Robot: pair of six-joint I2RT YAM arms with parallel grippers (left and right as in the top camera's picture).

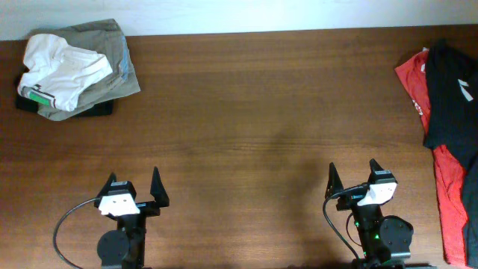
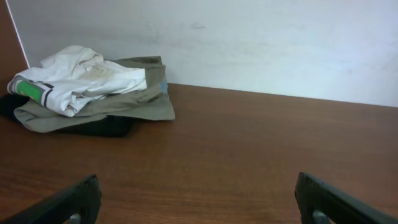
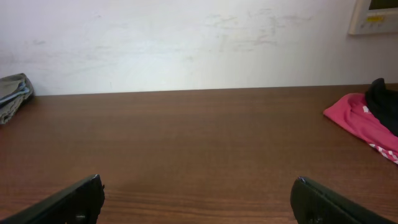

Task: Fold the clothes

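Left gripper (image 1: 134, 183) and right gripper (image 1: 352, 173) sat near, jaws spread, empty.
White T-shirt (image 1: 60, 69) lay crumpled far left atop a khaki garment (image 1: 116, 48), well apart from both, green-and-black label (image 1: 37, 93) showing.

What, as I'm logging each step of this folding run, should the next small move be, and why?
Probably reach the left hand out toward the crumpled white thin-fabric T-shirt. It lies bunched on the khaki-grey folded garment at the table's far left corner. Both hands sit open and empty at the near edge, and the right hand is farther away.
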